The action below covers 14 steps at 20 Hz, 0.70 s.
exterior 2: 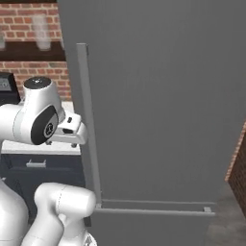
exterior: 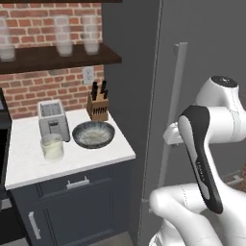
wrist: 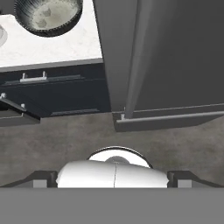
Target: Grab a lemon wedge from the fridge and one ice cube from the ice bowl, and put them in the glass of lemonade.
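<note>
So the fridge [exterior: 202, 72] takes up the right side, door closed, with its long bar handle [exterior: 174, 105] running down the front. On the white counter [exterior: 29, 163] to its left, the ice bowl [exterior: 93, 134] sits right of the toaster [exterior: 53, 119], glass of lemonade [exterior: 52, 146] just in front of the toaster. Knife block [exterior: 98, 106] at the back, frosted glasses [exterior: 77, 34] on the shelf above.

The fridge [exterior 2: 158, 96] door is shut, so its interior is hidden. In the hand view the ice bowl [wrist: 48, 15] is cut by the frame at 12 o'clock. Its whitish contents are too blurred to resolve individual cubes. Three frosted shelf glasses [exterior: 63, 34] are indistinct.
</note>
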Available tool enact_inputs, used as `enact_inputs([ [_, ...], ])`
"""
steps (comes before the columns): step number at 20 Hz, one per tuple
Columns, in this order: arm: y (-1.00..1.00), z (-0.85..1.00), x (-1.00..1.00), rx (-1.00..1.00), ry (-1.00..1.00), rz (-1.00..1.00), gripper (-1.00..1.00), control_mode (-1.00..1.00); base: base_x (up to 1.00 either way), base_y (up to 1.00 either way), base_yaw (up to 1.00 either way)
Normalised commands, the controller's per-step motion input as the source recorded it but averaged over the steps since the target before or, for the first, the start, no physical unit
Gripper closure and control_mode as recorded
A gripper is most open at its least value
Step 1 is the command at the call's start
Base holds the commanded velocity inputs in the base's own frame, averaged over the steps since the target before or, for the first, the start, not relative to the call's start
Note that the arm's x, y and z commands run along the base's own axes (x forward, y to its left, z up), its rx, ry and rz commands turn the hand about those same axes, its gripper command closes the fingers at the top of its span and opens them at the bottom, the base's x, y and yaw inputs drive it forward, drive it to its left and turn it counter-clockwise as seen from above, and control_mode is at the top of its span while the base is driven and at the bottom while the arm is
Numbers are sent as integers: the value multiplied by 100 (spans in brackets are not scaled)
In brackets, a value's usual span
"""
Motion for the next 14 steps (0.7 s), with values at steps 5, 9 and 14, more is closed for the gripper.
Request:
enact_inputs([
  [5, 0, 0, 0, 0, 0, 0, -100, 100, 0, 3, -21],
  [9, 0, 0, 0, 0, 0, 0, -100, 100, -30, -34, -10],
  [14, 0, 0, 0, 0, 0, 0, -100, 100, -68, -14, -4],
])
